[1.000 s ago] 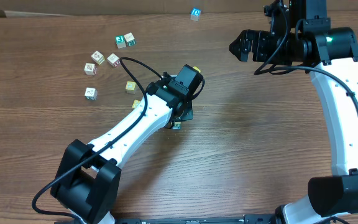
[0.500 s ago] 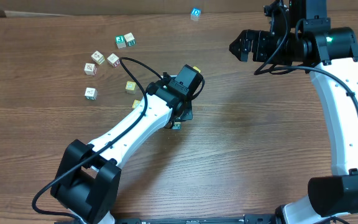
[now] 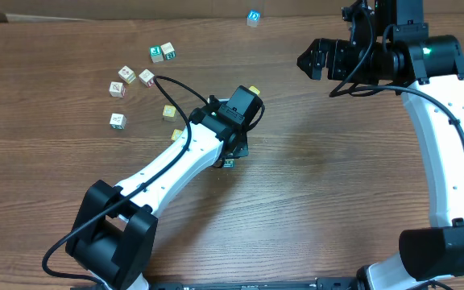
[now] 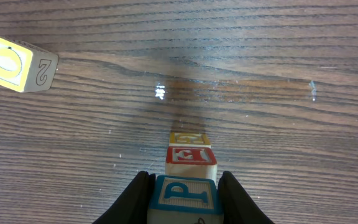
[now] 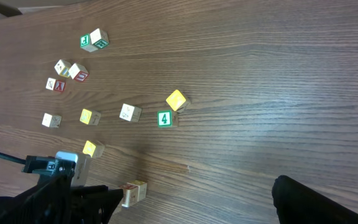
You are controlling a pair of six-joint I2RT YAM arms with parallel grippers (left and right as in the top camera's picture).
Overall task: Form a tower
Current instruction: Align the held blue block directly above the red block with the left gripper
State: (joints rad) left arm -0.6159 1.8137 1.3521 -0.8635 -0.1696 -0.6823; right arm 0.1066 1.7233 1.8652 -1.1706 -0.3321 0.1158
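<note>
Nothing moved: left tool [image 4: 184,194] clamped on the teal cube [image 4: 185,199] atop the tower [image 4: 191,157], right tool [image 3: 306,59] apart at one o'clock. A skewed release could topple it.

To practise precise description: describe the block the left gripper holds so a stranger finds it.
Follow the left arm to mid-table, where the left gripper grips the top of a small tower. That top cube shows a blue-framed P; those beneath are red-printed and yellow.

Overhead, my left arm [image 3: 185,157] hides most of the narrow wooden cube tower [image 3: 228,163]. Its teal-blue top cube [image 4: 185,196] is cropped by the left wrist view's bottom edge.
</note>
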